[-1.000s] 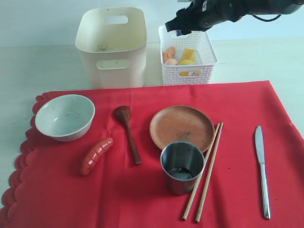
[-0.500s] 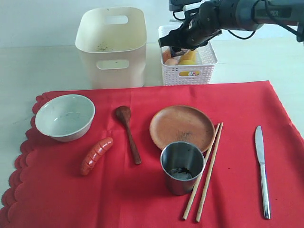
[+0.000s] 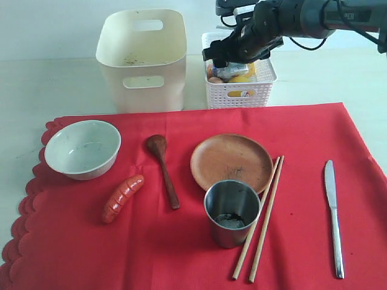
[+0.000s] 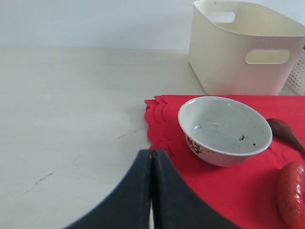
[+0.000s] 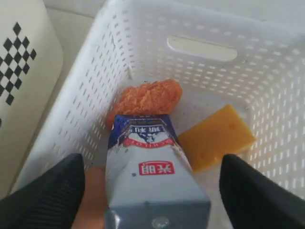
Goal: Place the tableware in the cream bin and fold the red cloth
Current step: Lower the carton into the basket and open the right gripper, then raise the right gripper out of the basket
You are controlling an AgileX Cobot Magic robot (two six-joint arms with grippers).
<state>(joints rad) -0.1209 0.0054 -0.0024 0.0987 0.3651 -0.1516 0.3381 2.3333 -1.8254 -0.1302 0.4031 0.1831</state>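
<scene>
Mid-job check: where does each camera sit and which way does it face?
Exterior: high above the red cloth, facing the cream bin and white basket; right arm shows.
Left wrist: low beside the cloth, facing the bowl; shut left gripper shows.
Right wrist: looking down into the basket at the milk carton; open right gripper shows.
Shared: exterior and left wrist both show bowl and cream bin.

Bright, even light; soft shadows.

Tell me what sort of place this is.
Probably a robot lab's mock dining table: a red cloth set with a bowl, steel cup and chopsticks, and a robot arm over a white basket of food.
</scene>
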